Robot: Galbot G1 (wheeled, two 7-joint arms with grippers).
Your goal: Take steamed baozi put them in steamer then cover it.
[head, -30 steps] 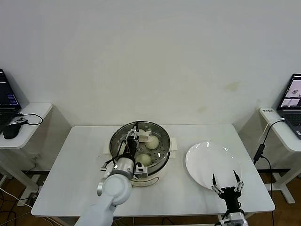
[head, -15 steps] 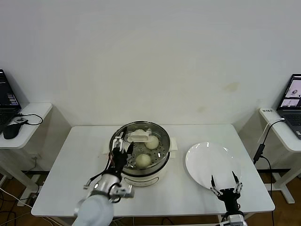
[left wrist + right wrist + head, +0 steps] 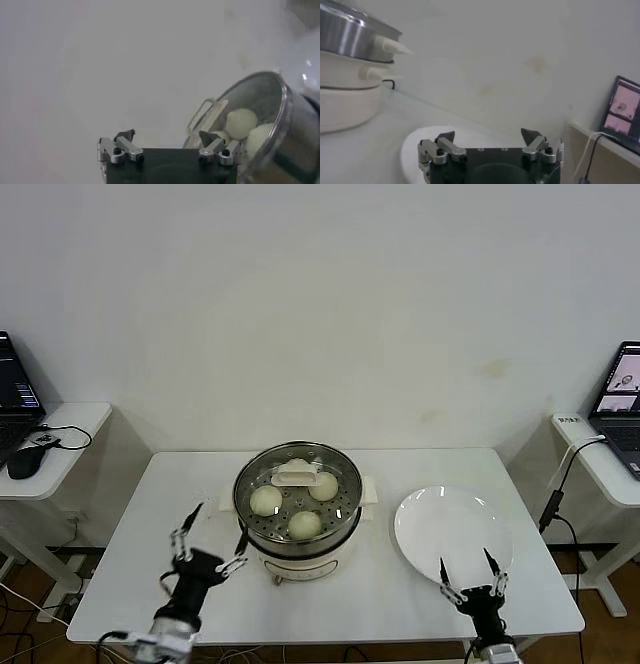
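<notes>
My left pincer (image 3: pixel 208 537) hangs spread and empty beside the covered steamer (image 3: pixel 297 509) holding four baozi (image 3: pixel 266 500), my right pincer (image 3: pixel 470 570) spread over the plate (image 3: pixel 440 519).

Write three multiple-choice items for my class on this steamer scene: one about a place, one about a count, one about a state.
1. Where is the white plate?
A. on the robot's right of the steamer
B. on the robot's left of the steamer
C. on top of the steamer

2. How many baozi can be seen through the cover?
A. none
B. four
C. six

3. How do the left gripper and its jaws stand?
A. shut on the cover's handle
B. shut on a baozi
C. open, empty, over the table beside the steamer

Answers:
1. A, the head view shows the plate on the right arm's side.
2. B, four pale buns show under the glass; the fourth is partly behind the handle.
3. C, both views show spread fingers with nothing between them.
</notes>
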